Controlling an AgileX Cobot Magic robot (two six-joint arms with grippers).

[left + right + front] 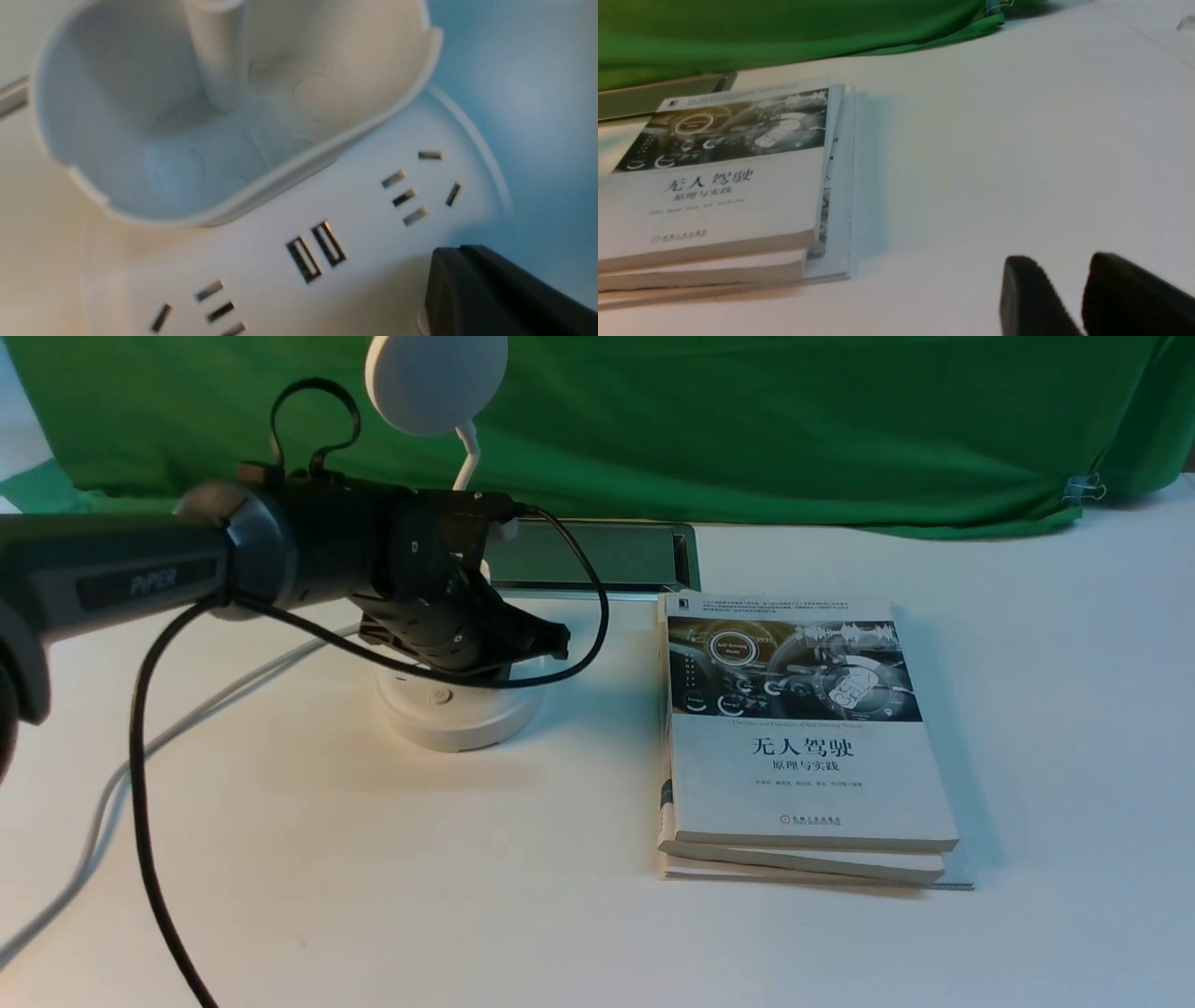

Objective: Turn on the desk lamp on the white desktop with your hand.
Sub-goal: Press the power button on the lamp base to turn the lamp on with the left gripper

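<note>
In the front view, our left gripper (540, 649) reaches over the lamp's base (457, 723) on the white table (597, 915). Its fingers look closed together near a button. The press seems underway; we cannot confirm light or contact. The lamp head (436, 378) is cut off.

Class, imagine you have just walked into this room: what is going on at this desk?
The robot's left hand is reaching over the round base of a white desk lamp, with a finger over or beside a button. From these views it is unclear whether it is touching, or whether the lamp is lit. The right hand holds nothing visible, its two fingers slightly apart. A stack of books lies on the white desktop to the right of the lamp.
</note>
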